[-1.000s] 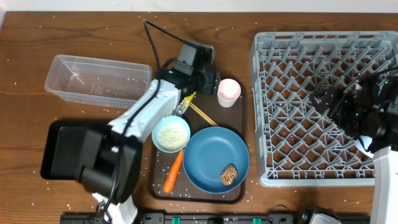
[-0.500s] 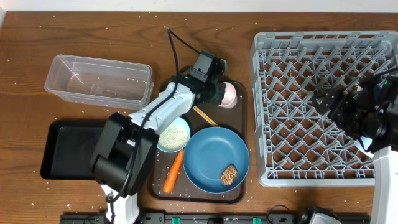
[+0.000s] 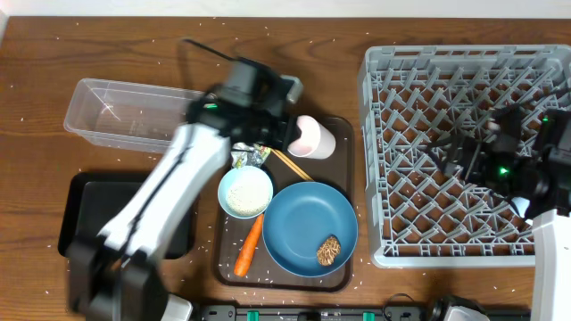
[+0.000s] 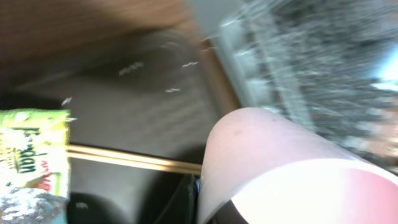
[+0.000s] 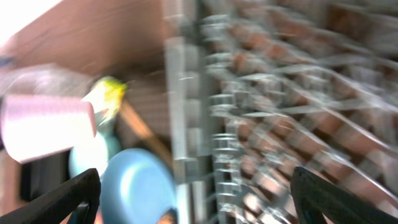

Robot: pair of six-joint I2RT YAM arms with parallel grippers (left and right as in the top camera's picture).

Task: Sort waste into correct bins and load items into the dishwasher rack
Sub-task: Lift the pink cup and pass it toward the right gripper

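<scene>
The small pale pink cup (image 3: 314,137) sits tilted, pinched in the left pincer (image 3: 291,133).

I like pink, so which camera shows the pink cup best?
Overhead: most of the pink cup shows, tilted over. Left wrist shows it huge, cropped, fairly sharp; right wrist, blurry at the edge.

Left arm (image 3: 169,192) blurs; pale pink cup (image 4: 273,149) is cropped.

Wooden table (image 3: 134,45) bears rack (image 3: 370,160), tub (image 3: 116,116), bin (image 3: 80,214), tray (image 3: 337,169).
</scene>
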